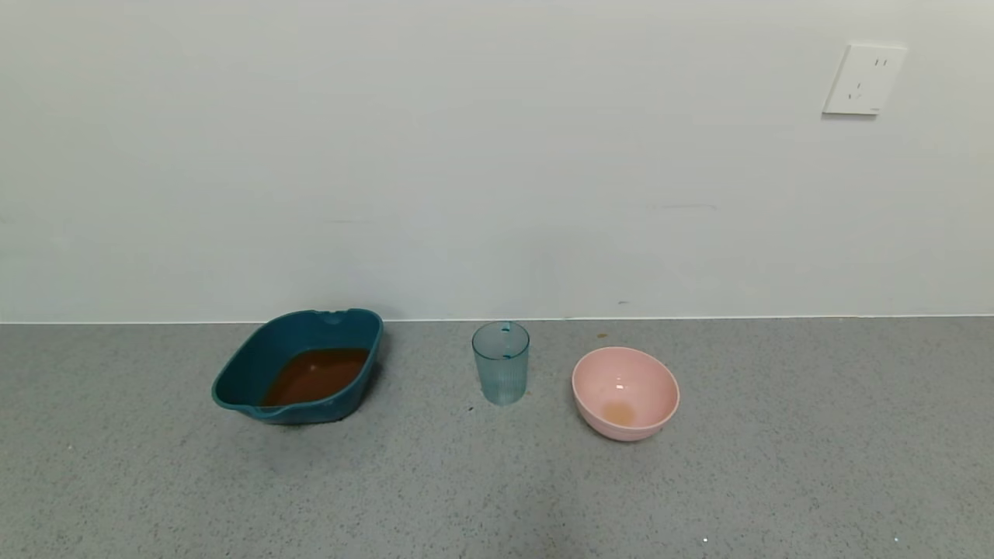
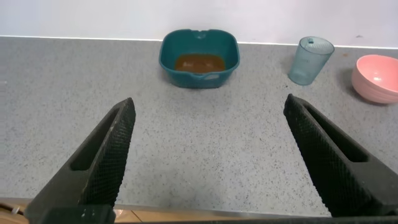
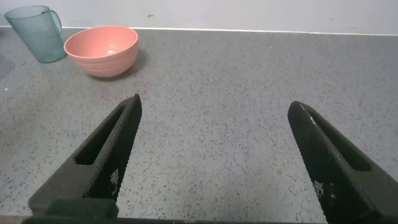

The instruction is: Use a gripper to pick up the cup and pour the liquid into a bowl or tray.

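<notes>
You are either at the very start or at the finish: neither arm shows in the head view, and both grippers sit back near the front edge of the grey counter (image 1: 776, 481), well short of everything. The left gripper (image 2: 208, 155) stands with its jaws spread wide and nothing between them; the right gripper (image 3: 214, 158) is likewise spread and empty. The cup (image 1: 501, 362) stands upright near the back wall, between the teal tray (image 1: 233, 373) to its left and the pink bowl (image 1: 625, 393) just to its right, apart from both. From here the cup looks empty, though its tinted ribbed wall makes that hard to settle. The reddish-brown liquid (image 1: 314, 375) already lies pooled in the tray, so your pour looks done and the cup set back down; the pink bowl carries only a faint orange stain at its bottom. If a pour is still wanted, your next move calls for a long reach forward, jaws squared on the cup's sides below the rim, and a lift clear of the bowl before swinging over the tray. Count: one cup, one tray, one bowl, two grippers, one wall socket (image 1: 863, 79).
</notes>
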